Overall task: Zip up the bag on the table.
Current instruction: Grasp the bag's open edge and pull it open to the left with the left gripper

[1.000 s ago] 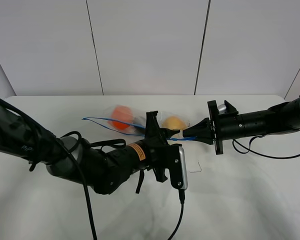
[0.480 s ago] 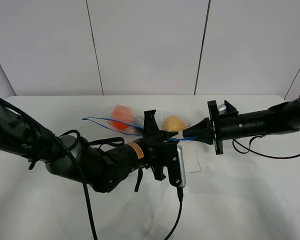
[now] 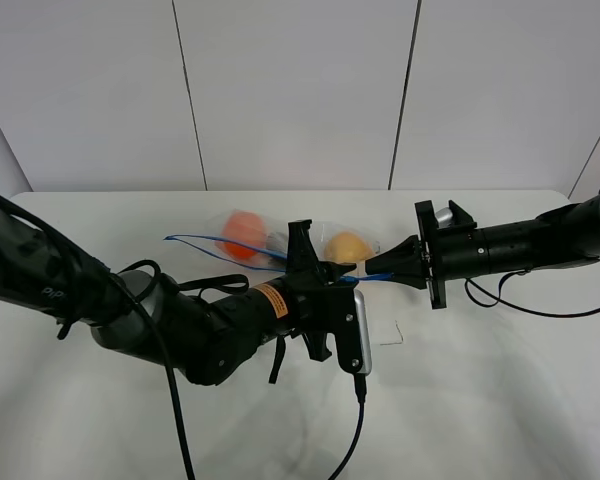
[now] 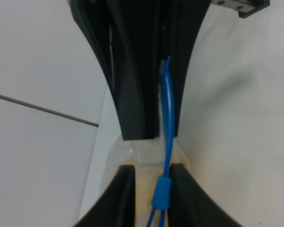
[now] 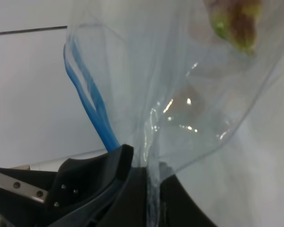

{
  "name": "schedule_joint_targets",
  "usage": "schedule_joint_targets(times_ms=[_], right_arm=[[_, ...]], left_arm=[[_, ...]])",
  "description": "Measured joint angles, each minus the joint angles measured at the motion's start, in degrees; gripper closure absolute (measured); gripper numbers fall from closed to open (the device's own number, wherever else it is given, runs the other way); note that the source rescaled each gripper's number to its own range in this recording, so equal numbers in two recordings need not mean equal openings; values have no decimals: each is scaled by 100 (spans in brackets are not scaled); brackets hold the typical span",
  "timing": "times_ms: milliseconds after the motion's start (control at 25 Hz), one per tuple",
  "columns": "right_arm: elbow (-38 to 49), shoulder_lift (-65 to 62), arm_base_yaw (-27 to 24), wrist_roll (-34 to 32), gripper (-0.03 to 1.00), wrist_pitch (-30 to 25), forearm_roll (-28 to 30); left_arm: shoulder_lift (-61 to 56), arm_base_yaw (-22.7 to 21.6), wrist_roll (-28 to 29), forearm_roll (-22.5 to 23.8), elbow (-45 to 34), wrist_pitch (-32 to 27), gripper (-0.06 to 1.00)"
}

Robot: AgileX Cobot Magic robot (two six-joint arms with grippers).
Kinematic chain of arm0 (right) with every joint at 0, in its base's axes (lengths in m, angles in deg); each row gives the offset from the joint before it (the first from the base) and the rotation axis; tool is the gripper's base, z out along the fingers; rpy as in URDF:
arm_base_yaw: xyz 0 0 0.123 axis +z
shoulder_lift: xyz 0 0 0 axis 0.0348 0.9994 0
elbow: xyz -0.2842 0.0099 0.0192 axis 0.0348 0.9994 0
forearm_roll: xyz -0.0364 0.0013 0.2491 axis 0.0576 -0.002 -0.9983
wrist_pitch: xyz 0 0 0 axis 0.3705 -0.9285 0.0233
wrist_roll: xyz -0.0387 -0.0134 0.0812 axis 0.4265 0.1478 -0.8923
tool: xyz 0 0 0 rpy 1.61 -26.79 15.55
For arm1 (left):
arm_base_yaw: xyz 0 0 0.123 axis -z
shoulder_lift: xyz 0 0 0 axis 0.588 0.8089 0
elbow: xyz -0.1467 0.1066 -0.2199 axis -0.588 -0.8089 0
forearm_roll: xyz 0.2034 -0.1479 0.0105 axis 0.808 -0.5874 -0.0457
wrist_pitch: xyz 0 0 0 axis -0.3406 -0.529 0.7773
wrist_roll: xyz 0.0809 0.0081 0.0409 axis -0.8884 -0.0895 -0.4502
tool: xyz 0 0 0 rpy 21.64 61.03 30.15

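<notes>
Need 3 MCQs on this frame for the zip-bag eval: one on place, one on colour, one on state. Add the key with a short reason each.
1. Where on the bag is the zipper slider?
A) between the fingers of the left gripper
B) detached, off the bag
C) buried inside the bag

2. What colour is the zipper strip?
A) red
B) blue
C) green

3. What state is the right gripper in?
A) open, holding nothing
B) shut on the bag's end
C) shut on a cable

Key:
1 A: the left wrist view shows a finger on each side of the slider.
2 B: the strip is blue in every view.
3 B: the right wrist view shows clear plastic pinched between closed fingers.
</notes>
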Motion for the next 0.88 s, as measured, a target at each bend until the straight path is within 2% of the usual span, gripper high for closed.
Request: schedule_joint_targets(times_ms=[760,880], right_arm=[[0,0,0,0,96,0,0],[0,0,0,0,96,0,5]], left_arm=[[0,134,-12,0,0,-29,74],[0,134,-12,0,0,-35,80]])
